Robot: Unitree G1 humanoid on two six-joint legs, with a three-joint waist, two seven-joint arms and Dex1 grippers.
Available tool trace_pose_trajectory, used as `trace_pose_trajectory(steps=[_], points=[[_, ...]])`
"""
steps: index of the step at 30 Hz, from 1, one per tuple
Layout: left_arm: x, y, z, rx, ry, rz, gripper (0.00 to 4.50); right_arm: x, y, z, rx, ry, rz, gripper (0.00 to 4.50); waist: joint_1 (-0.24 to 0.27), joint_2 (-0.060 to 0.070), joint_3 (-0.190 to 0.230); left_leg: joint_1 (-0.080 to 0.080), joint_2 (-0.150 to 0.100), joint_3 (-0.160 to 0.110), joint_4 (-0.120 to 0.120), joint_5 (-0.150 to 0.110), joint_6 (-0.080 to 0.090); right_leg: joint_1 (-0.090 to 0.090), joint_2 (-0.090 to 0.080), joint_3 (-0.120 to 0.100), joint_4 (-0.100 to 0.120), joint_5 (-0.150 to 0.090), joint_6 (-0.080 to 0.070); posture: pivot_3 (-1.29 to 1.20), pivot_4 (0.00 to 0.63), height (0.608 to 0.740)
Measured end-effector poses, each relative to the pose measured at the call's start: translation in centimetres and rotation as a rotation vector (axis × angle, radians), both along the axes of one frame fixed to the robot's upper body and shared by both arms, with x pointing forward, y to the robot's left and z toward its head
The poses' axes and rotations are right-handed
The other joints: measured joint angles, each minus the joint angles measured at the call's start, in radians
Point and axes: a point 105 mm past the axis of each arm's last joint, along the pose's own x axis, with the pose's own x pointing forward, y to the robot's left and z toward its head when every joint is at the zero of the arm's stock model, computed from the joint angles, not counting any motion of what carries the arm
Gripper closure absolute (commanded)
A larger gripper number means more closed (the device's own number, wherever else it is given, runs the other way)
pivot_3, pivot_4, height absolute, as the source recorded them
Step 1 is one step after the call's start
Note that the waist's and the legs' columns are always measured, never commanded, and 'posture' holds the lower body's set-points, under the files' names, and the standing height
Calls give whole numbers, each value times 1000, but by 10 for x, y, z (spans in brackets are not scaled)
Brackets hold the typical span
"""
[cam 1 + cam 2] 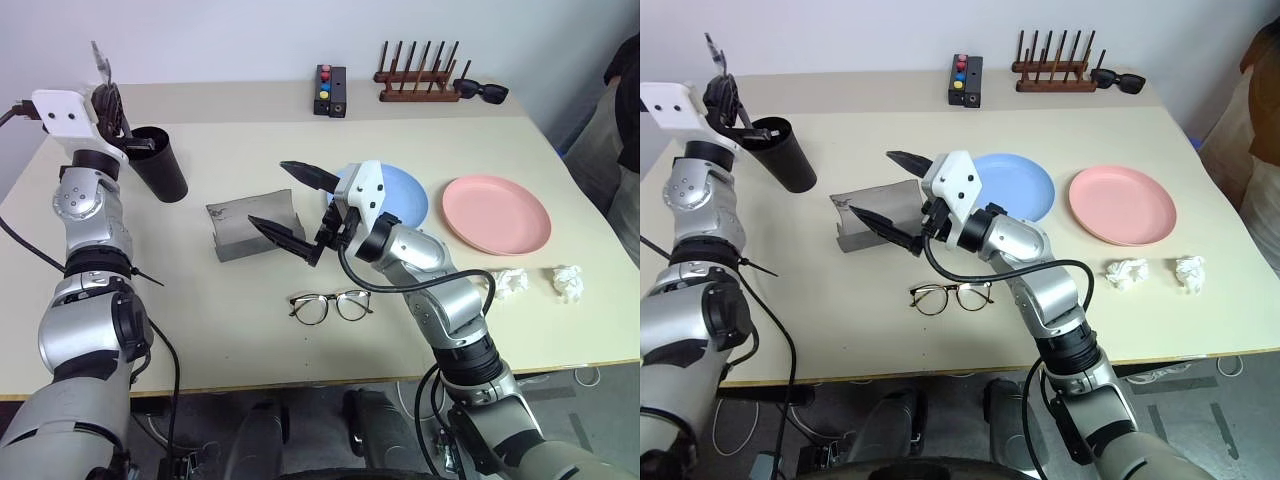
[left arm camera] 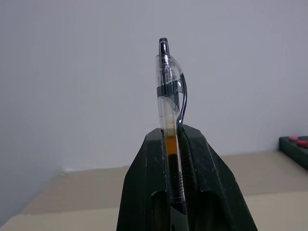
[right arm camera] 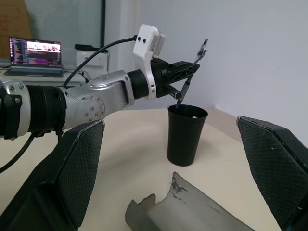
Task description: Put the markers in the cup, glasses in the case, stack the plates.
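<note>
One pen (image 2: 171,144) pinched upright in left hand (image 1: 112,110) above cup (image 1: 160,162) near far-left corner, poised for dropping; right hand (image 1: 288,202) wide, empty.

A pale beige surface (image 1: 300,340) stands against a plain white wall (image 1: 250,35) before me. Dark grey floor (image 1: 1200,420) shows below its near edge. An open laptop (image 3: 34,55) glows on a far desk.
</note>
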Motion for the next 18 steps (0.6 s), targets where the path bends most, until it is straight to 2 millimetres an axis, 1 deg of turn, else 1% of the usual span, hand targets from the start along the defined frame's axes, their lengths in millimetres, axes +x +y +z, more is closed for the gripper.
trace_pose_trajectory(steps=[4, 9, 18], points=[[1, 1, -7, -11, 22, 5, 4482, 0, 1, 1, 3, -1, 2, 0, 1, 0, 0, 0, 0, 0, 0, 0, 0, 0, 0, 0, 0, 0, 0, 0, 150, 735], [1, 2, -8, -12, 25, 7, 4482, 0, 1, 1, 2, -1, 2, 0, 2, 0, 0, 0, 0, 0, 0, 0, 0, 0, 0, 0, 0, 0, 0, 0, 150, 735], [4, -3, -15, -15, 45, -7, 4482, 0, 1, 1, 3, -1, 2, 0, 2, 0, 0, 0, 0, 0, 0, 0, 0, 0, 0, 0, 0, 0, 0, 0, 150, 735]])
